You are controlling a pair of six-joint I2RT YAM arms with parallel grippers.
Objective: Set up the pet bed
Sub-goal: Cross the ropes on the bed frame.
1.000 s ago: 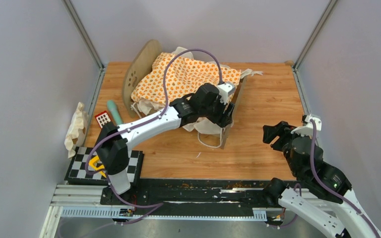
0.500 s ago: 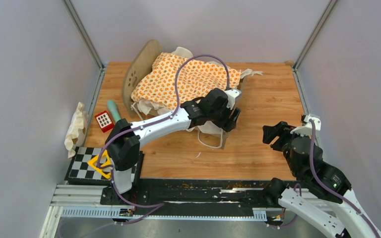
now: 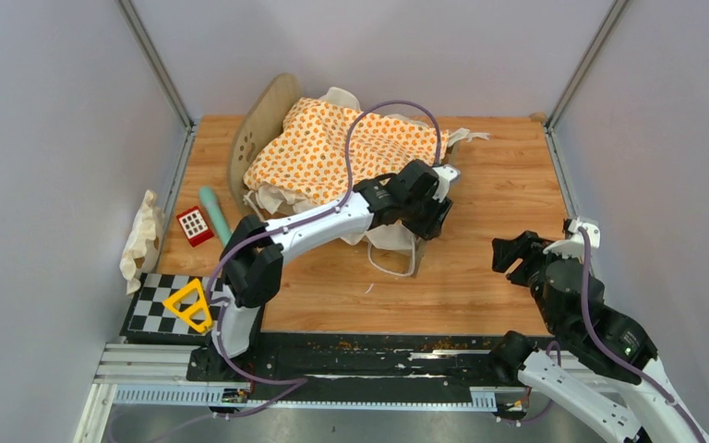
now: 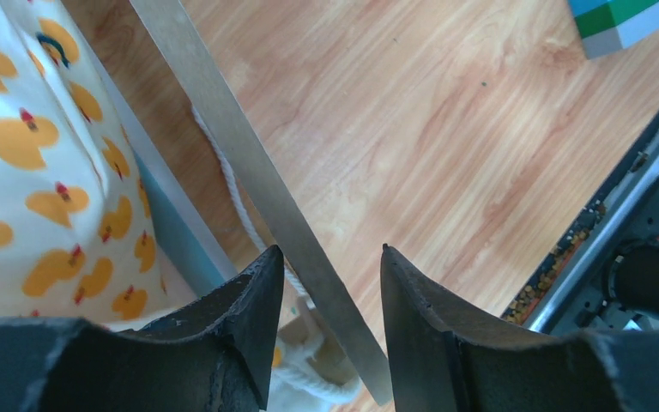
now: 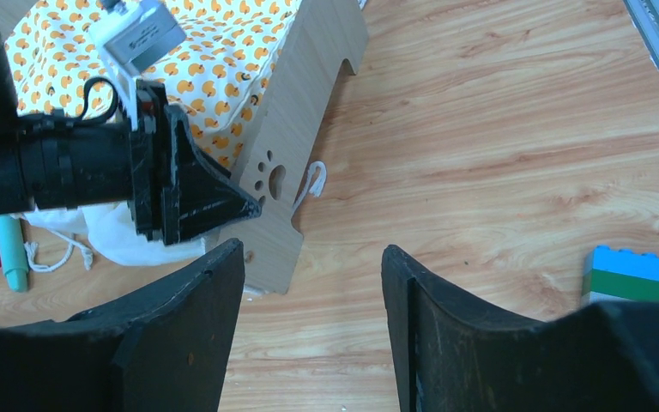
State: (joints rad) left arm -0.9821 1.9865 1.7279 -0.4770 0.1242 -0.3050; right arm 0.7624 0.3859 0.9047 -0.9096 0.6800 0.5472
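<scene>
pet bed (image 3: 260,129): far-centre of desk (image 3: 498,194)
left gripper (image 4: 330,253): half-apart astride its end board (image 4: 244,163), seemingly unclamped
right gripper (image 5: 312,247): wide, empty, well apart from bed

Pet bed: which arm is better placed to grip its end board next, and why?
Left: the left claw straddles the end board edge; the right claw hangs apart, open, over the table.

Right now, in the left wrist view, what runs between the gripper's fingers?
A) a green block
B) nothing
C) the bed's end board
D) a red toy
C: the thin edge of the end board passes through the gap of the left gripper.
</scene>
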